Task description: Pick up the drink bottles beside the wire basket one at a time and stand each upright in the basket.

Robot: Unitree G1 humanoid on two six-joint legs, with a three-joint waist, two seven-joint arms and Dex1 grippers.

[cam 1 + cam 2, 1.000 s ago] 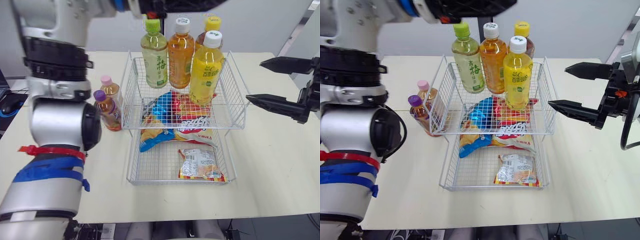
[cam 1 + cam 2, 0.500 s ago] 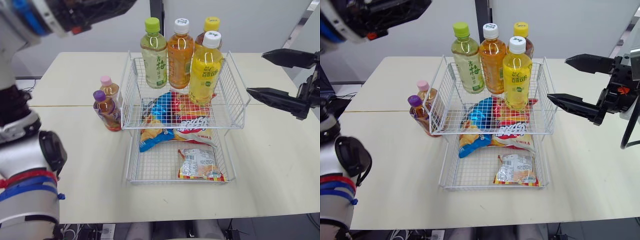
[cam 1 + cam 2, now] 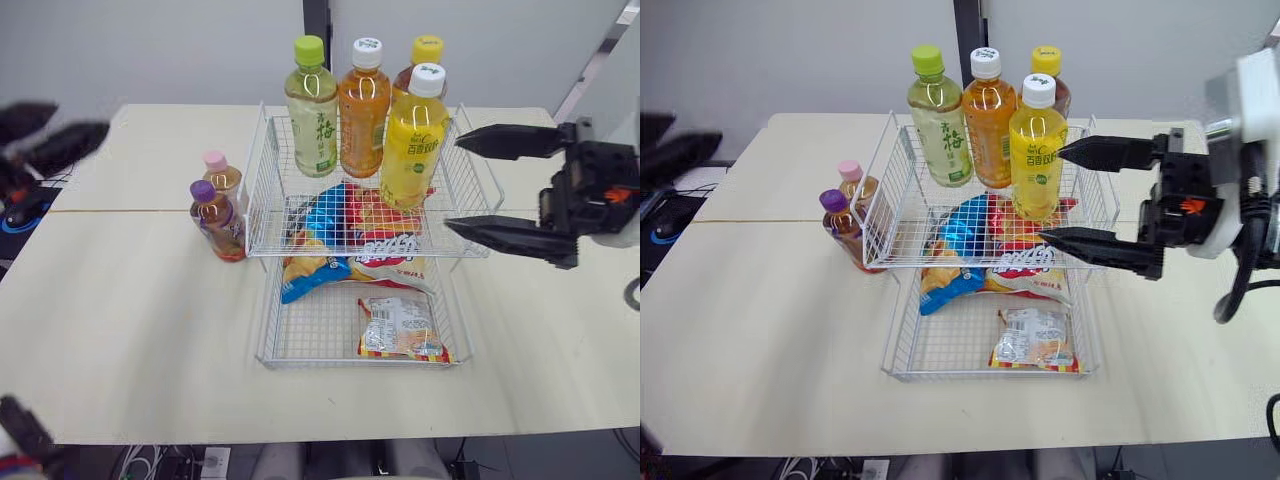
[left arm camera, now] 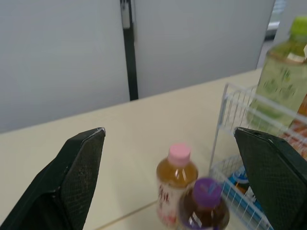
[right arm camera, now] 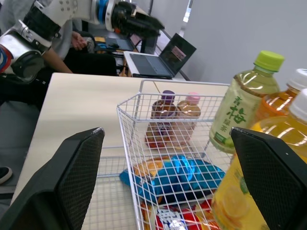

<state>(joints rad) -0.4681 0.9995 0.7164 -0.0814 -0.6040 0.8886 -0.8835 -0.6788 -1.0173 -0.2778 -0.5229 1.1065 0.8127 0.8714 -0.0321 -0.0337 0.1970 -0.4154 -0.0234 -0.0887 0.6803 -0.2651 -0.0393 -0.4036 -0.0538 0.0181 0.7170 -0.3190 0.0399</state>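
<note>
Left eye view: four drink bottles stand upright in the upper tier of the wire basket (image 3: 262, 200), the green-capped bottle (image 3: 311, 110), orange bottle (image 3: 362, 110), yellow bottle (image 3: 412, 130) and, behind it, a yellow-capped bottle (image 3: 425, 50). Two more, the pink-capped bottle (image 3: 220, 178) and purple-capped bottle (image 3: 212, 218), stand on the table (image 3: 130, 300) just beside the basket's left wall. The right gripper (image 3: 452, 183) hovers at the basket's right side, fingers spread wide and empty. The left gripper (image 4: 169, 134), equally wide, faces the two small bottles.
</note>
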